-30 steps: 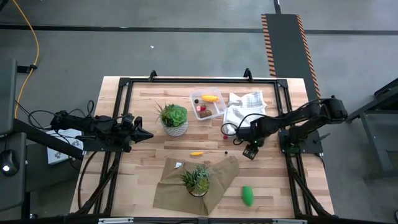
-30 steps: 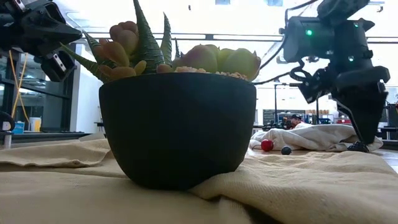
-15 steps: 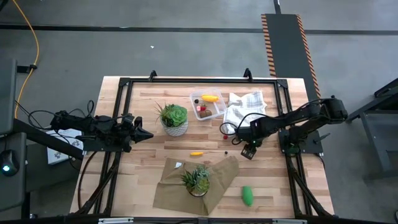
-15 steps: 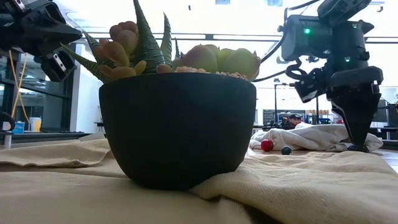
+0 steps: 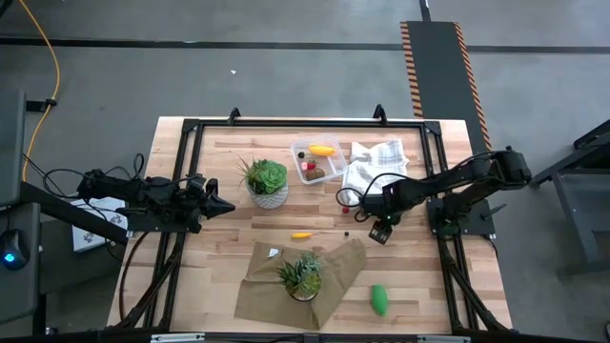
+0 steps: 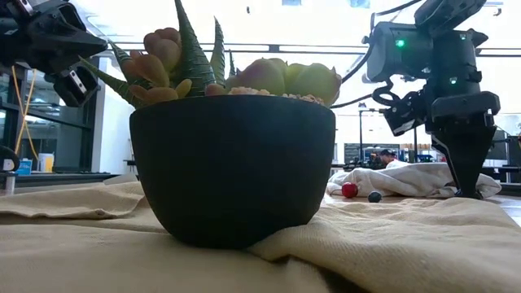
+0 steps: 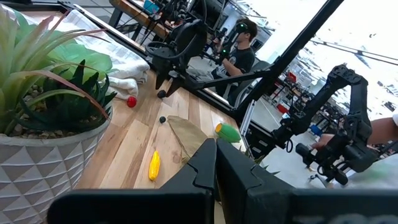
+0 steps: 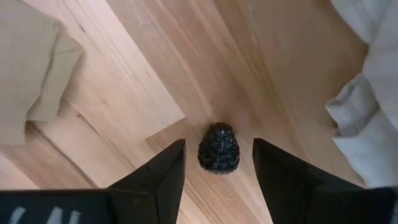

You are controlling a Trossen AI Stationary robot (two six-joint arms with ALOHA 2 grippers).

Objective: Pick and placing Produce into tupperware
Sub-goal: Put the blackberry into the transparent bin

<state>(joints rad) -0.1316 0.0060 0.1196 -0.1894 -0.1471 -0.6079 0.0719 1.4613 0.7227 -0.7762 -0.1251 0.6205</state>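
- Blackberry (image 8: 219,147), a small dark toy berry, is lying on the bare wood of the tabletop (image 5: 229,238), between the two fingers of the right tool (image 8: 217,163).
- That right tool (image 5: 367,213) is standing with its fingers partly open on either side of the berry, touching neither side of it in the right wrist view.
- From above, this tool is sitting at about 3 o'clock from the tabletop's middle, just beside the white cloth (image 5: 374,160).
- Clear tupperware (image 5: 317,162) is resting toward 12 o'clock, with a yellow piece (image 5: 322,150), a brown ball (image 5: 314,174) and a red berry (image 5: 309,165) lying inside it.
- Another red berry (image 5: 345,209) is lying near the right tool, at its 9 o'clock.
- A second yellow piece (image 5: 301,234) is lying near the middle, and a green piece (image 5: 379,299) is lying toward 5 o'clock.
- Left tool (image 5: 226,205) is hanging at 9 o'clock with its fingers pressed together and nothing between them, beside the plant in the white pot (image 5: 267,183).
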